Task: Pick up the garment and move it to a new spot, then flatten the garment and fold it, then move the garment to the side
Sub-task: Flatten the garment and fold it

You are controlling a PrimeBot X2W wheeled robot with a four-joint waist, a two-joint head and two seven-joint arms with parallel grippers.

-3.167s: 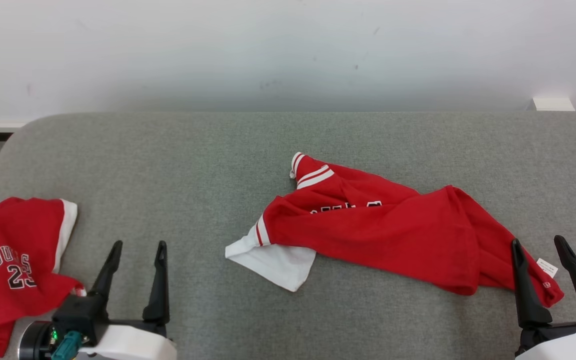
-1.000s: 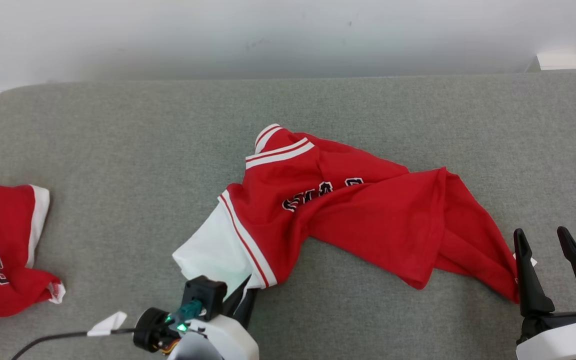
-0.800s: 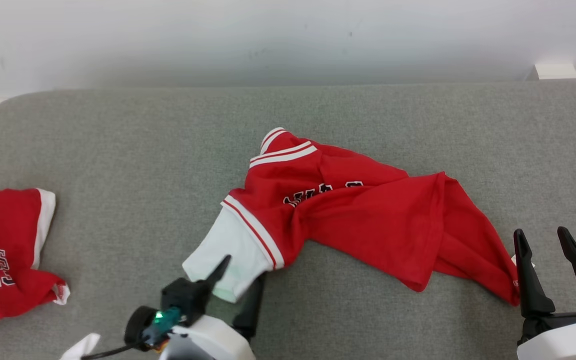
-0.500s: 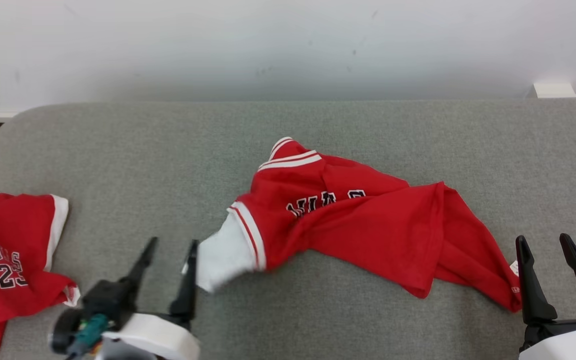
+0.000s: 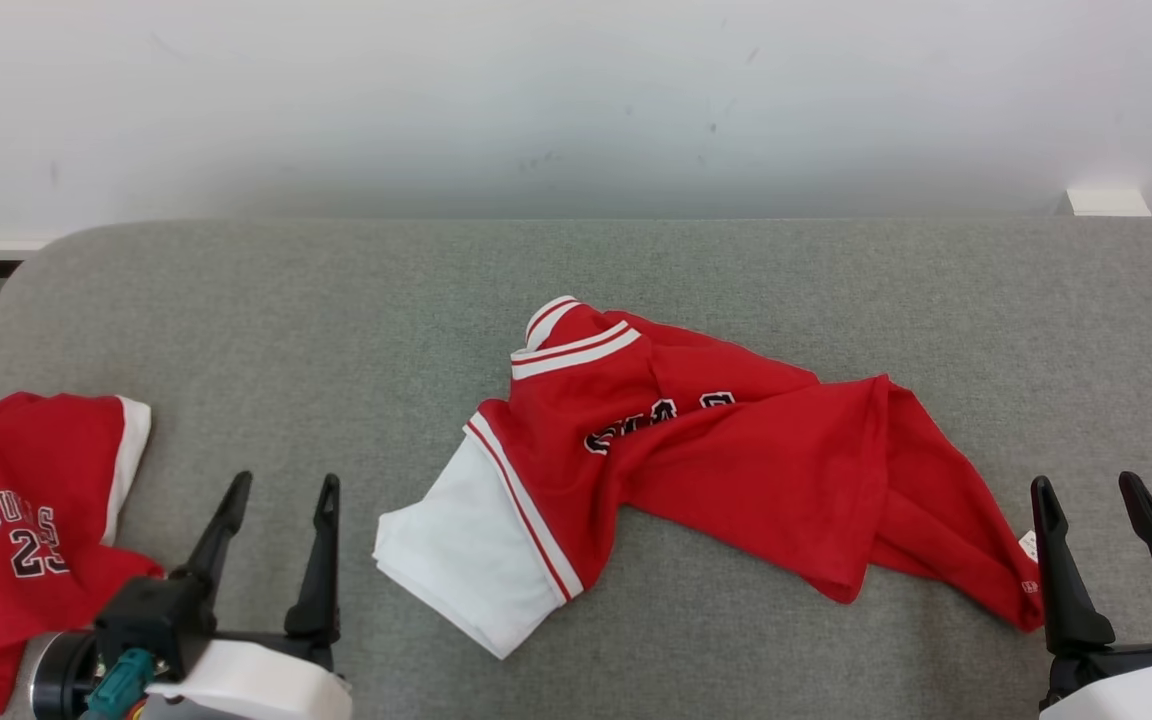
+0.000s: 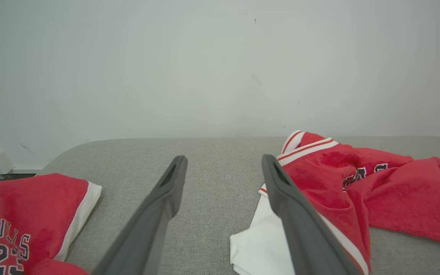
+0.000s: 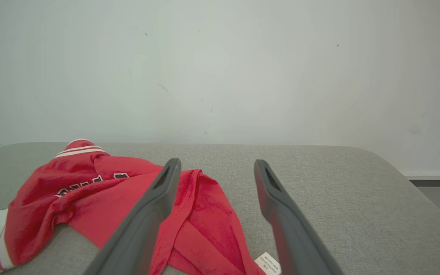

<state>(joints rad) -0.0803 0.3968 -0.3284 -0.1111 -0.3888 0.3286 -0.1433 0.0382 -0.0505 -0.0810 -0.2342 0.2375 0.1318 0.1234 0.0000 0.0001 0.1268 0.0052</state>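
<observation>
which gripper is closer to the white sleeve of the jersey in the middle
Left. The left gripper sits just left of the white sleeve, not touching it. The right gripper is at the opposite end of the jersey.

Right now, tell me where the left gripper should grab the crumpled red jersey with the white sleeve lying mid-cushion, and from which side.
Probably grip the white sleeve at its outer hem, coming from the robot's left. It sticks out flat from the bunched red jersey toward the open left gripper, a thin free edge on the grey cushion.
</observation>
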